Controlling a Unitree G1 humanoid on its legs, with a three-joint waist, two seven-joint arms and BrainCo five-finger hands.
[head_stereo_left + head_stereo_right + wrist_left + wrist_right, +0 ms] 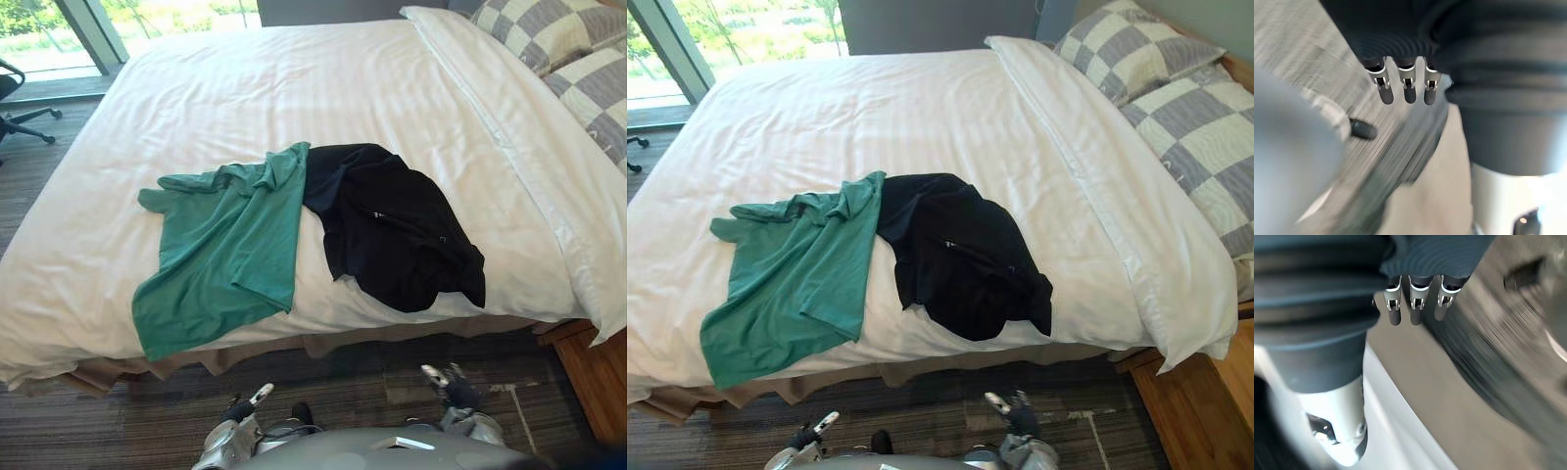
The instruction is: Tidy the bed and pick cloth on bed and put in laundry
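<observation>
Two cloths lie on the white bed [294,88] near its front edge: one green shirt [220,255], spread flat, and one black garment [392,230], crumpled and touching the shirt at its 3 o'clock. Two checked pillows [1138,47] sit at 2 o'clock. The left hand [240,409] and right hand [456,392] hang low over the carpet [372,377], fingers [1409,90] straight, holding nothing. Both cloths lie at 12 o'clock, well apart from them. One office chair [18,98] stands at 10 o'clock.
</observation>
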